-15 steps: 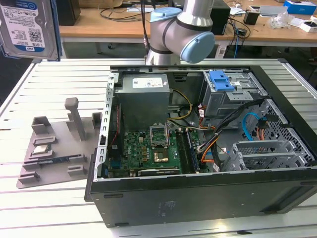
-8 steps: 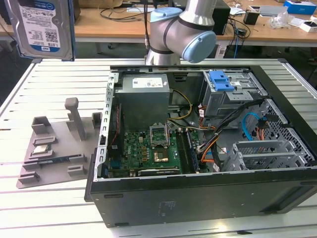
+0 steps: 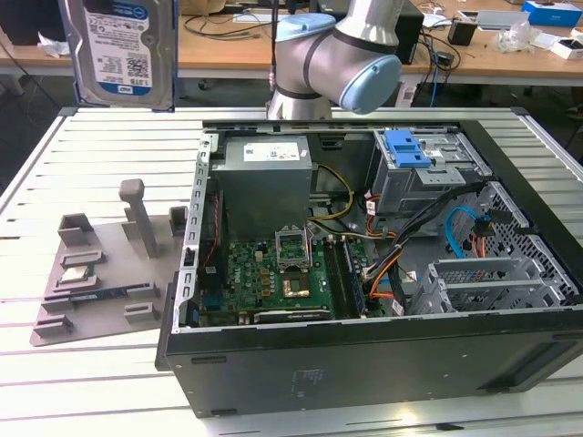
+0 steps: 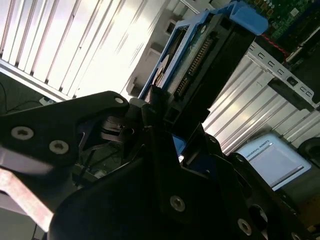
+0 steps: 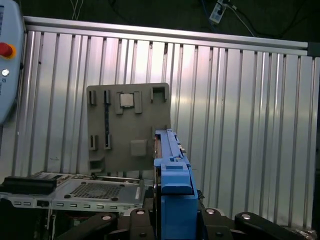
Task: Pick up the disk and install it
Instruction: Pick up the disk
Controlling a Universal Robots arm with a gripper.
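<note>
Disk (image 3: pixel 118 50), a flat silver metal hard drive with a white-and-blue label in a thin blue plastic carrier rail, is up in the air at 10 o'clock in the exterior view, label toward that camera, well clear of the slatted aluminium table (image 3: pixel 91 382). The black gripper (image 5: pixel 172 220) is clamped on it: in the first wrist view its fingers sit either side of the blue rail, disk edge-on between them. The second wrist view shows the connector row (image 4: pixel 192 70). Pick looks done, install not yet. The open black tower case (image 3: pixel 364 373) lies on its side, centre to 4 o'clock. A metal drive cage with blue plastic bracket (image 3: pixel 405 150) is at 1 o'clock, and a bare metal cage (image 3: pixel 492 282) at 4 o'clock. Can't tell which bay is meant. The grey plastic fixture plate (image 3: pixel 91 273) is at 8 o'clock, apart from the case. My take for the carry: keep the disk square to the bay mouth, clear the case rim, mind the loose orange and blue cables (image 3: pixel 465 232) by the cages (snag risk). The thin rail may flex, so no side load.
</note>
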